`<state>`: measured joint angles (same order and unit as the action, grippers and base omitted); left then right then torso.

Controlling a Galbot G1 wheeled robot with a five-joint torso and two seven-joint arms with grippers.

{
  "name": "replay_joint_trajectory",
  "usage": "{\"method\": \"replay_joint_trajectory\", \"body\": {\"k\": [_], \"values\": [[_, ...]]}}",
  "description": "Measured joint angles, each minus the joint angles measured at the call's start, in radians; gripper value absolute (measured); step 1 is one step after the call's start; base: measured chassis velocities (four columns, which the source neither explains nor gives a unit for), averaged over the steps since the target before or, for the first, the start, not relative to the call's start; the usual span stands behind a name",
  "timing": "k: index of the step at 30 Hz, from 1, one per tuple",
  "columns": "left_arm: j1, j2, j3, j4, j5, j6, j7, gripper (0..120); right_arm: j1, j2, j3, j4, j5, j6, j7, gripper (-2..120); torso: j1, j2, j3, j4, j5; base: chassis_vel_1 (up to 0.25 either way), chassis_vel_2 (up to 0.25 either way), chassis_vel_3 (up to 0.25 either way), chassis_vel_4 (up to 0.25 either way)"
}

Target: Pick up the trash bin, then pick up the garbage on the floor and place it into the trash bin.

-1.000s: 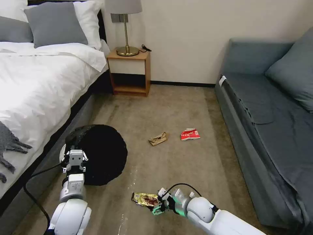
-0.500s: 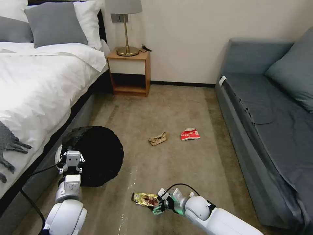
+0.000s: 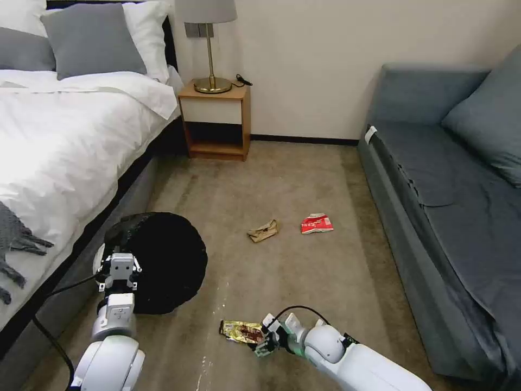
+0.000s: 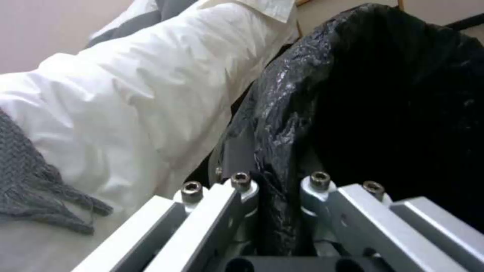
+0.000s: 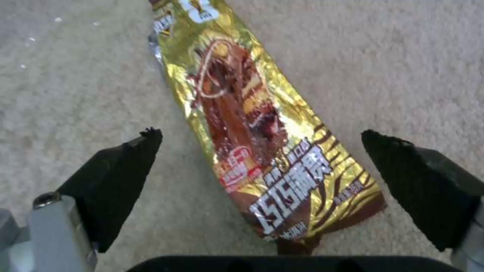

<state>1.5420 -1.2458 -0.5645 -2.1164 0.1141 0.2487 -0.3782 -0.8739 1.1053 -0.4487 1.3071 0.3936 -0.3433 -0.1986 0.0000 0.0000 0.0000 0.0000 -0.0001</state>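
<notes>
The right gripper (image 5: 262, 177) is spread wide, its black pads (image 5: 113, 181) either side of the gold snack wrapper (image 5: 252, 128) flat on the carpet (image 3: 304, 282); the wrapper's near end is cut off by the gripper body. The right arm reaches low and leftward. The left gripper (image 4: 277, 189) is clamped on the trash bin (image 3: 163, 260) rim beside the bed (image 3: 59, 152); the bin's inside is too dark to read. The tan scrap (image 3: 263, 231) and red packet (image 3: 316, 223) lie farther off.

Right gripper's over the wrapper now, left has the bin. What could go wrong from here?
The snack wrapper lies flat on the carpet between the open right gripper, so the pads may slide over it. The left gripper pinches only the trash bin rim and liner, which could slip.
</notes>
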Motion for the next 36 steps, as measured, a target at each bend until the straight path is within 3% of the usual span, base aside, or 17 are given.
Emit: {"method": "replay_joint_trajectory", "body": {"k": [12,15,19,22,36], "values": [[0.004,0.000,-0.007,0.005,0.003,-0.001,0.000,4,0.006,0.028,0.003,-0.048,-0.023,0.005,-0.011,99,0.000,0.000,0.000,0.0000,0.0001,0.000,0.000,0.000,0.000],[0.004,-0.001,-0.008,0.006,0.003,-0.002,0.000,4,0.008,0.030,0.003,-0.056,-0.036,0.004,-0.017,95,0.000,0.000,0.000,0.0000,0.0001,0.000,0.000,0.000,0.000],[0.003,0.000,-0.011,0.008,0.000,-0.003,0.000,4,0.012,0.034,0.006,-0.071,-0.068,-0.003,-0.030,82,0.000,0.000,0.000,0.0001,0.0000,0.000,0.000,0.000,0.000],[0.001,0.004,-0.015,0.009,-0.004,-0.003,0.000,4,0.015,0.038,0.009,-0.082,-0.082,-0.004,-0.035,64,0.000,0.000,0.000,0.0001,0.0001,0.000,0.000,0.000,0.000],[0.007,0.006,-0.018,0.002,-0.007,-0.004,0.001,4,0.008,0.037,0.026,-0.096,-0.107,0.006,-0.050,17,0.000,0.000,0.000,0.0000,0.0000,0.000,0.000,0.000,0.000]]}}
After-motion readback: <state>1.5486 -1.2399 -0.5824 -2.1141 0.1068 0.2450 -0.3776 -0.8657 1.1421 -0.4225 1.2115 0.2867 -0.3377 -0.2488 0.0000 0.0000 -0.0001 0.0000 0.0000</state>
